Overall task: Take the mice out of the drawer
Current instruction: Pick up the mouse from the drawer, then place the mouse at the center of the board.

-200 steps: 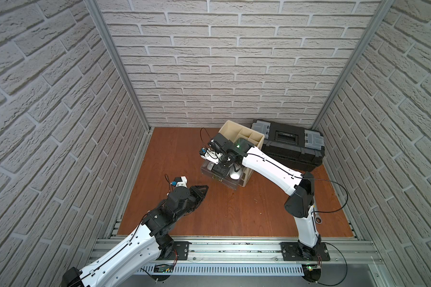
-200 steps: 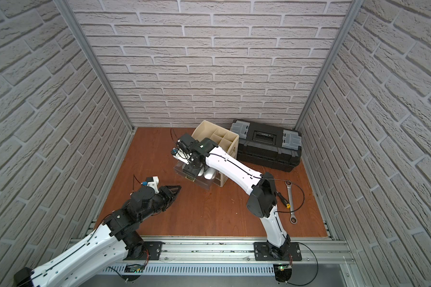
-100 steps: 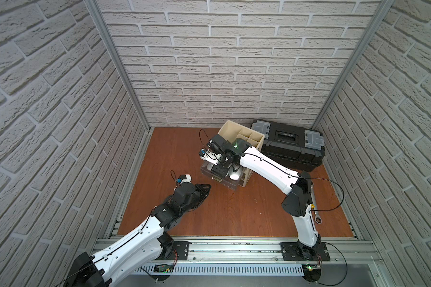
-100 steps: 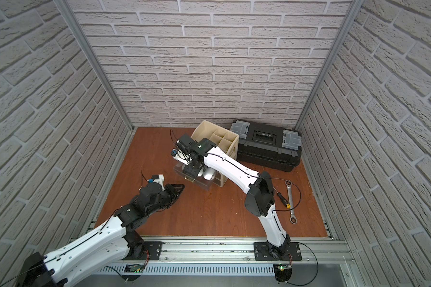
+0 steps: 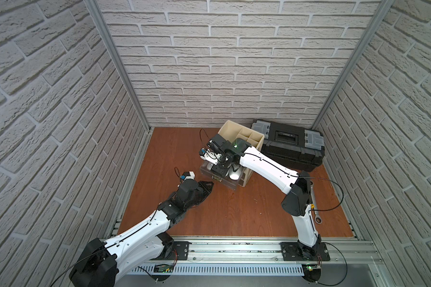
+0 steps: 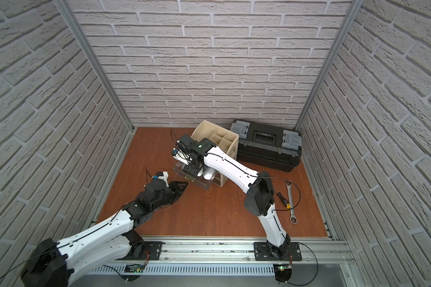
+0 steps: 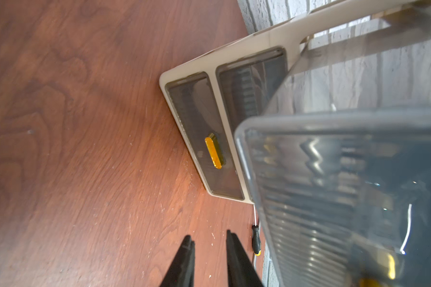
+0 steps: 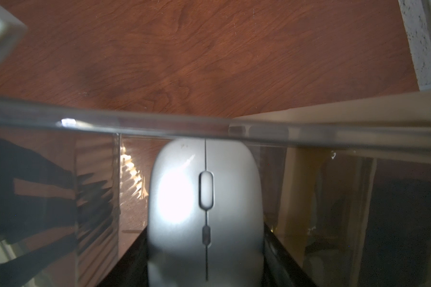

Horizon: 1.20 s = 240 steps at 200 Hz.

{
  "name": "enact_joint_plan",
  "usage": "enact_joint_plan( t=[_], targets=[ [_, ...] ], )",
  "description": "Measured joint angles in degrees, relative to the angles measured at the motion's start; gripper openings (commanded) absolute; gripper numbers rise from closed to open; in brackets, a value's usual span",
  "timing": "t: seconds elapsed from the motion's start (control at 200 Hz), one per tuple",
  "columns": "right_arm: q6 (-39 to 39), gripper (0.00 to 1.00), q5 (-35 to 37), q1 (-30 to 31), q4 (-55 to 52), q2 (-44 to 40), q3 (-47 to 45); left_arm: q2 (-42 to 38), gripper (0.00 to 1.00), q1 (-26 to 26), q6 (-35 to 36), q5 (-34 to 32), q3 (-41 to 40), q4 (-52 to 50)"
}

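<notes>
1. Since the frame one second earlier, the left gripper has advanced up the frame toward the drawer. The right arm has kept its place above the drawer, and its fingers have drawn closer together.
2. Left gripper: its fingers stand slightly parted with nothing between them. It is low over the wooden floor, just lower left of the drawer front.
3. Right gripper: it reaches down into the clear drawer at frame centre in both top views. In the right wrist view its black fingers lie against both flanks of the silver mouse with no gap visible, so it has a grip on the mouse.
4. The silver mouse rests inside the drawer, with its nose close to the clear wall.
5. A pale mouse lies in the same drawer, just right of the right gripper.
6. The drawer stands pulled out of the beige organizer. A black toolbox sits to the right of the organizer, and a wrench lies at right of frame.
</notes>
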Motion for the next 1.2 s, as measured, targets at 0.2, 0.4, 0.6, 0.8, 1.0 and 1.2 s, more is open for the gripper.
enact_joint_plan(
  t=[0.2, 0.4, 0.6, 0.8, 1.0, 1.2],
  targets=[
    [1.4, 0.46, -0.9, -0.3, 2.4, -1.4, -1.9, 0.1, 0.27, 0.2, 0.5, 0.2, -0.1, 1.4],
    [3.0, 0.46, -1.6, -0.5, 4.5, -3.8, -3.4, 0.6, 0.26, 0.7, 0.9, 0.5, -0.7, 2.1],
    [3.6, 0.45, -1.7, -0.5, 5.9, -7.0, -3.6, 1.0, 0.26, 0.9, 1.2, 0.8, -0.9, 2.5],
    [4.7, 0.45, -2.0, -0.6, 8.2, -11.0, -5.5, 2.1, 0.26, 1.3, 1.3, 1.3, -0.9, 3.7],
    [8.1, 0.46, -0.7, -0.6, 9.6, -17.0, -10.6, 3.5, 0.25, 2.5, 2.6, 2.8, -0.9, 4.9],
    [14.4, 0.46, 3.3, -0.7, 9.7, -27.1, -19.3, 3.7, 0.26, 3.8, 5.0, 5.2, -0.8, 4.8]
  ],
)
